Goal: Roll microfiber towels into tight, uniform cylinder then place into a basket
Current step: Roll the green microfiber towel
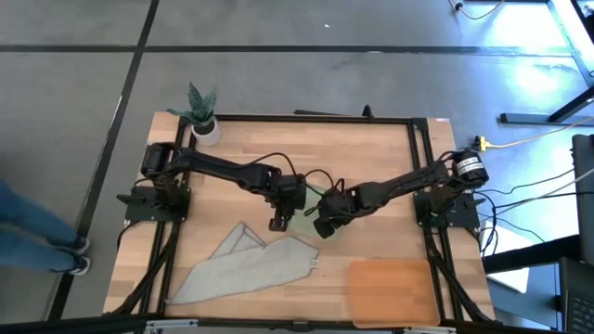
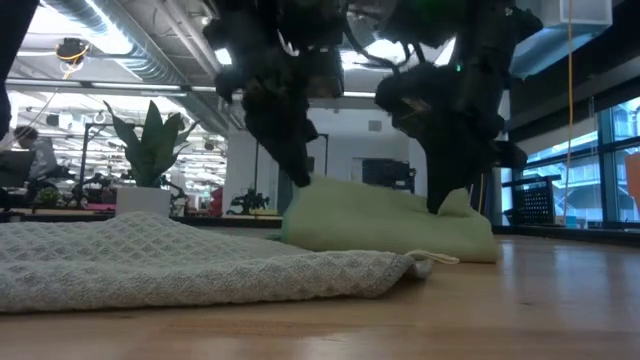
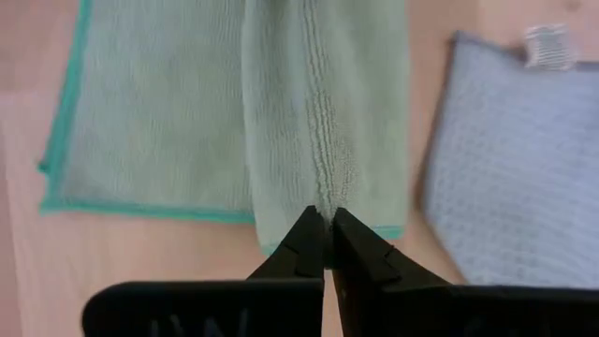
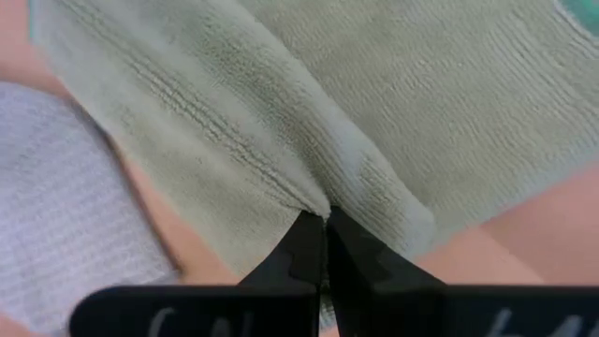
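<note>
While both arms meet at the middle of the table, you have each one pinching the same cloth: the left gripper (image 3: 325,225) has its jaws closed tight on a fold of the green towel (image 3: 318,112), and the right gripper (image 4: 325,229) is likewise clamped on a ridge of that towel farther along. Two grips spaced along one edge make sense for rolling — it looks as if you are turning the folded lip over evenly so the cylinder does not skew. From table height the green towel (image 2: 390,225) already stands as a soft hump rather than lying flat, with part of it still spread out beside the roll in the left wrist view.

The grey towel (image 1: 246,264) lies loosely spread nearer the front edge, just beside the green one and untouched — probably parked there until the first roll is finished. The basket (image 1: 390,289) waits at the front right corner, well apart from both grippers and with nothing visible in it. A potted plant (image 1: 201,111) stands at the far left corner, out of the way.

No readable writing shows anywhere.
</note>
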